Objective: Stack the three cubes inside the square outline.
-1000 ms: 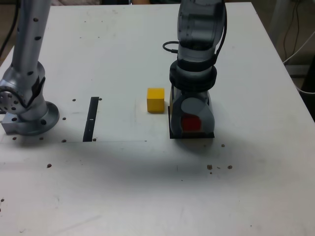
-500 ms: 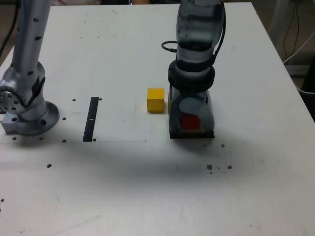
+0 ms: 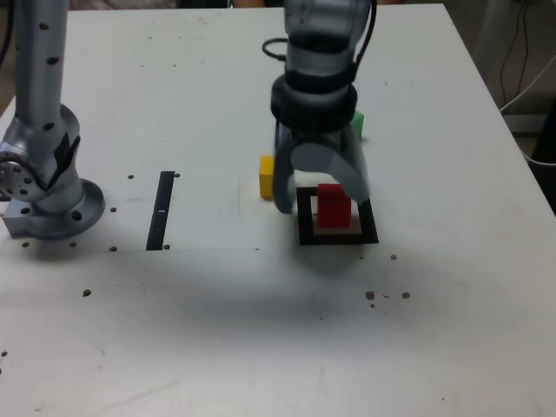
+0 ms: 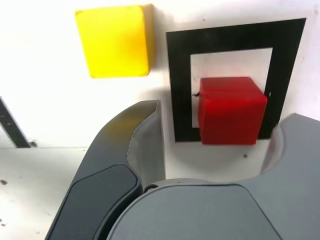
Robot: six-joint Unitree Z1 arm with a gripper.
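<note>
The red cube rests inside the square outline, free of any grip. My gripper hangs open just above it, one finger on each side of the cube without touching it. On the table to the exterior view's left of the outline sits the yellow cube, partly covered by a gripper finger. Behind the arm, a small part of the green cube shows.
A narrow black strip lies on the white table at the exterior view's left of the cubes. The arm's grey base stands at the far left. Small screw holes dot the tabletop.
The gripper has opened and let go of the red cube, leaving it inside the outline. It has lifted, uncovering the green cube.
</note>
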